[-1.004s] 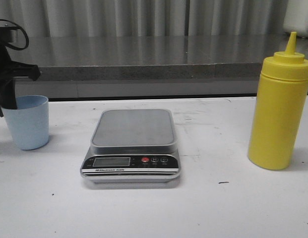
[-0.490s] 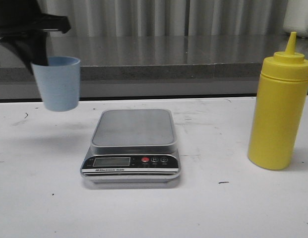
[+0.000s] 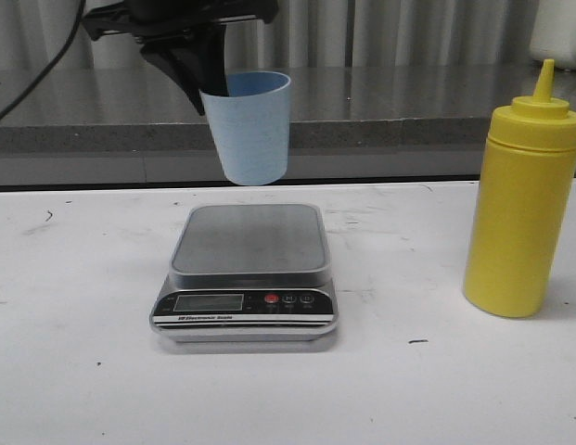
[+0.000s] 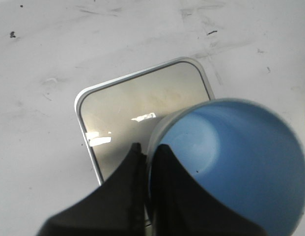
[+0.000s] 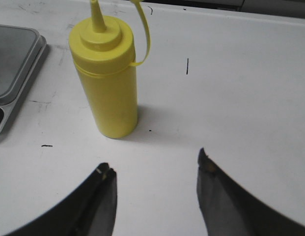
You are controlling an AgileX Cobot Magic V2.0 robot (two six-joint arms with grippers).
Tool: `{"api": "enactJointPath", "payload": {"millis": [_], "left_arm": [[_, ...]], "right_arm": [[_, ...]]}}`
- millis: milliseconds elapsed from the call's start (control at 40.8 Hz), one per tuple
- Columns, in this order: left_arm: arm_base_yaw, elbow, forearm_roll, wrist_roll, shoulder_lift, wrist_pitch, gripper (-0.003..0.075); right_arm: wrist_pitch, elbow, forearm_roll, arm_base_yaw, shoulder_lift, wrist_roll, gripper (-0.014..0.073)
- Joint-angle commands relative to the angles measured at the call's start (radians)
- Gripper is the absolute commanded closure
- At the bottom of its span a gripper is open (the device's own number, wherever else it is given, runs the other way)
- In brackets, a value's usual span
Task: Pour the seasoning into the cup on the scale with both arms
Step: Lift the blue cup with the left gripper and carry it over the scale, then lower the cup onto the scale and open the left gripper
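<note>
White, scuffed table (image 3: 74,371); grey counter ledge (image 3: 408,102) and pale curtain (image 3: 408,28) behind.

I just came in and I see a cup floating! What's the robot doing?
The left gripper is pinching the rim of the blue cup and holding it in the air above the silver scale. The yellow seasoning bottle stands untouched on the table. The right gripper is open, near the bottle but not holding it.
</note>
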Motion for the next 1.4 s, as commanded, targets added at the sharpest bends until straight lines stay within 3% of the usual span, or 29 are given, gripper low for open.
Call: {"api": "enactJointPath", "payload": {"millis": [0,343,931,1029,1274,1372], "left_arm": [[-0.009,-0.051,0.004,-0.044,-0.016,-0.053,0.0741],[-0.009,-0.082,0.098,-0.106,0.063,-0.052,0.0741],[-0.009,-0.082,0.095,-0.108,0.086,-0.062,0.0729],[-0.009,-0.082,0.095,-0.108,0.086,-0.062,0.0664],[-0.009,-0.082,0.095,-0.108,0.086,-0.062,0.0377],[-0.009,-0.089,0.096,-0.108,0.086,-0.057,0.0301]], "right_arm": [[-0.065,-0.027,-0.003,0.0,0.01,-0.008,0.0193],[-0.065,-0.027,-0.003,0.0,0.01,-0.008,0.0193],[-0.065,-0.027,-0.003,0.0,0.01,-0.008,0.0193],[-0.065,-0.027,-0.003,0.0,0.01,-0.008,0.0193],[-0.065,-0.027,-0.003,0.0,0.01,-0.008,0.0193],[-0.065,-0.027,-0.003,0.0,0.01,-0.008,0.0193]]}}
